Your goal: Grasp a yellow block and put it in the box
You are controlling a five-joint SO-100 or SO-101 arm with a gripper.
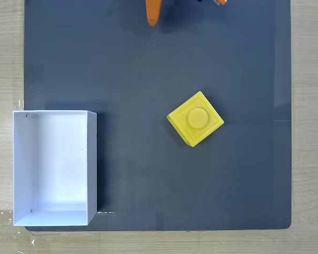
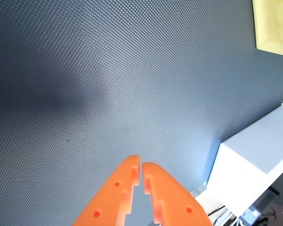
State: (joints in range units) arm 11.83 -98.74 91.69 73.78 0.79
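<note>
A dark grey mat (image 1: 148,69) with a fine woven texture covers most of the table (image 1: 5,63), whose pale wood-grain surface shows as strips along the left, right and bottom edges in the fixed view. The mat's lower right corner is rounded. Light is even and soft, casting faint shadows on the mat. Clear tape (image 1: 2,225) glints at the lower left.

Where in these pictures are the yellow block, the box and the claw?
yellow block (image 1: 196,117): fixed view, its round stud.
box (image 1: 92,159): fixed view, its right wall.
claw (image 2: 141,165): wrist view, between its closed orange tips.
</note>
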